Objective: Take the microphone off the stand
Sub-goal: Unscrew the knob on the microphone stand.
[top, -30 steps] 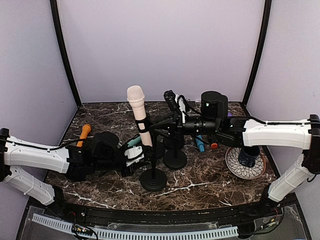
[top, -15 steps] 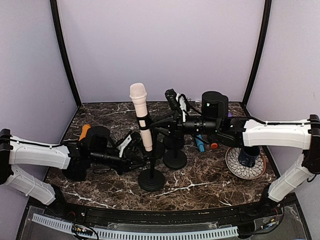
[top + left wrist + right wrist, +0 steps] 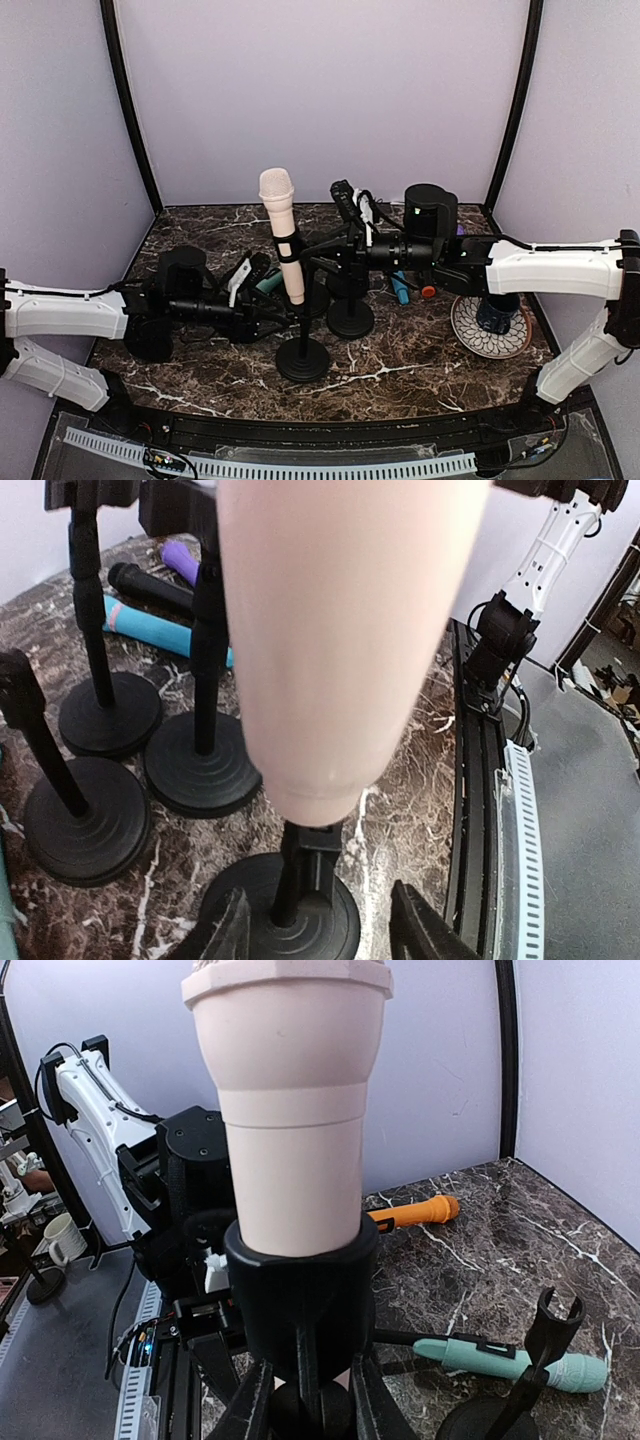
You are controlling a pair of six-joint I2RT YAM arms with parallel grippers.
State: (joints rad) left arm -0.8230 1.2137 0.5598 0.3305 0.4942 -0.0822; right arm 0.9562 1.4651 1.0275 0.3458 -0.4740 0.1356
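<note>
The microphone (image 3: 280, 225) is sitting upright in the stand (image 3: 303, 358) at frame centre, and I am pinching that stand just beneath it with my right claw (image 3: 310, 1405) while hanging my left claw (image 3: 322, 935) spread astride its lower stem, which I judge must next close on the pink body and lift.

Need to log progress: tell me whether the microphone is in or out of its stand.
In: the microphone stands upright, ringed by the black clip of the stand.

A dark, perhaps navy, mug (image 3: 497, 312) stands on a patterned plate (image 3: 478, 343); an orange microphone (image 3: 415, 1213) lies flat.
</note>
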